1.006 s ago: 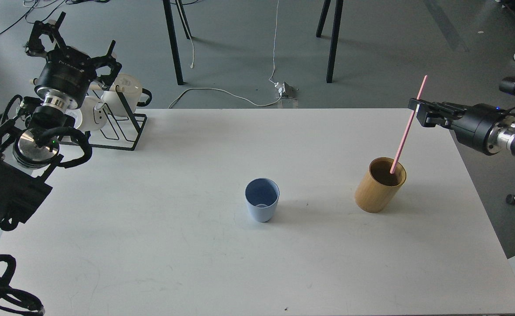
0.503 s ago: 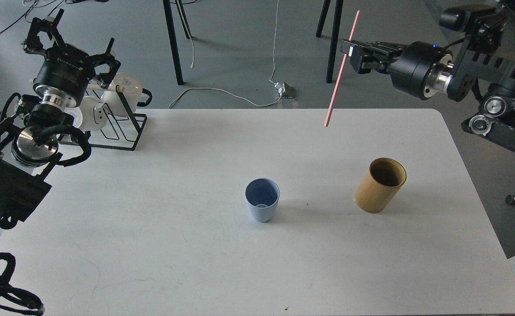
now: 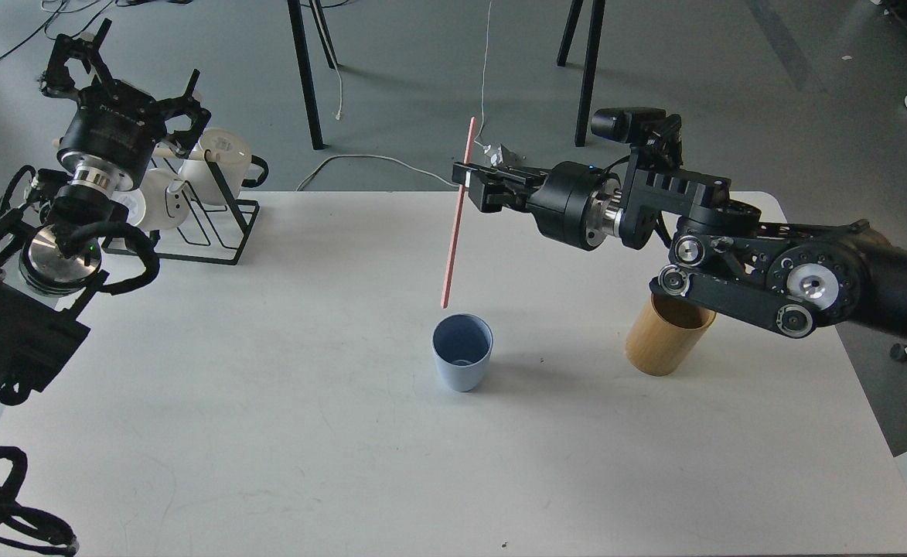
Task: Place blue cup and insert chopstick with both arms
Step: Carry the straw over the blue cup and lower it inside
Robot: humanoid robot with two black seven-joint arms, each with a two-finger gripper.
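Note:
The blue cup stands upright and empty at the middle of the white table. My right gripper is shut on the pink chopstick near its upper end. The stick hangs almost upright, its lower tip just above and slightly left of the cup's rim. My right arm reaches in from the right and hides part of the bamboo holder. My left gripper is open and empty at the far left, raised over the black wire rack.
The black wire rack holds white handled mugs at the table's back left corner. The tan bamboo holder stands right of the cup. Black table legs and cables are on the floor behind the table.
My right gripper lifted the pink chopstick out of the bamboo holder, carried it left and lowered it until it hangs over the blue cup. The left arm has barely moved.

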